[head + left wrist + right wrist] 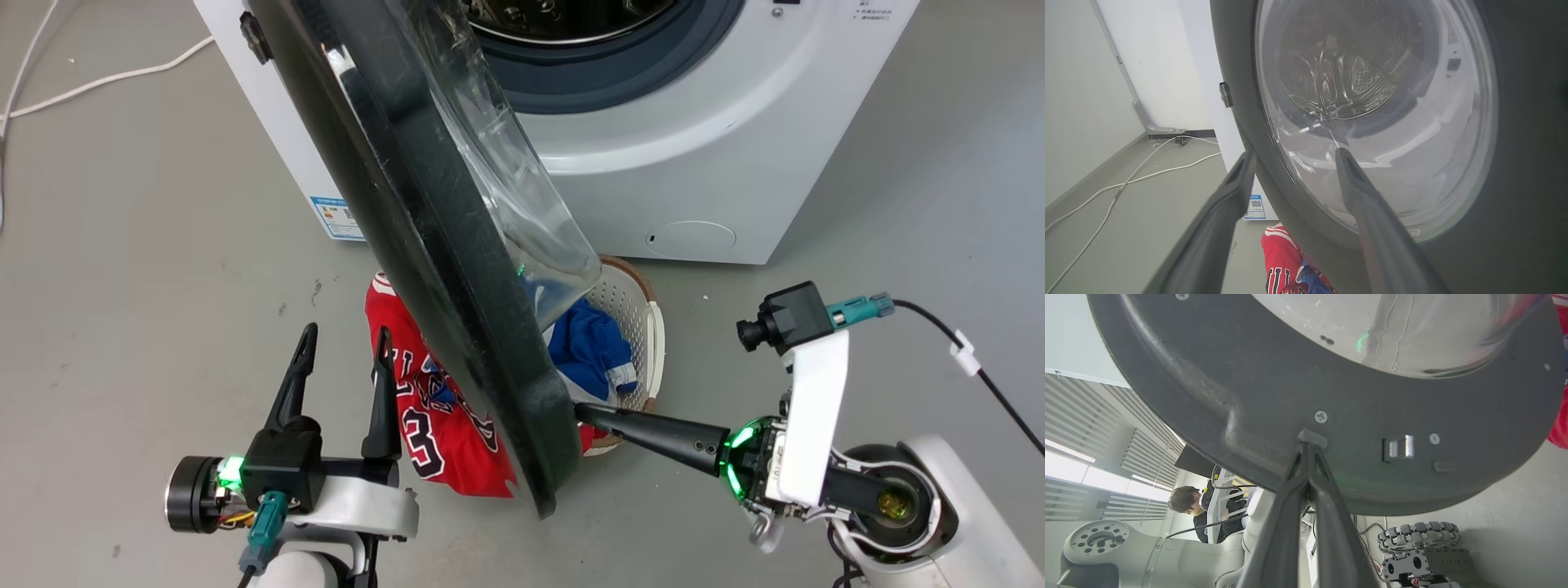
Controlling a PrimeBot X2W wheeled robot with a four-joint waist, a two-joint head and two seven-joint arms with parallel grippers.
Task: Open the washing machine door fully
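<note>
The door [408,245] stands half open, hinged at the left of the washing machine [702,163]. The right tool [581,411], drawn together, is pressed against its inner rim, seemingly to push it wider. The left tool [347,336] is held apart near its outer face.

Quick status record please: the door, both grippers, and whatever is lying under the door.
door: washing machine door partly open, standing out from the washing machine, edge-on in the head view
right gripper: right gripper shut, tips against the door's inner rim
left gripper: left gripper open, holding nothing, on the door's outer side
below door: laundry basket holding a blue garment; red jersey alongside
background: person behind the robot
</note>
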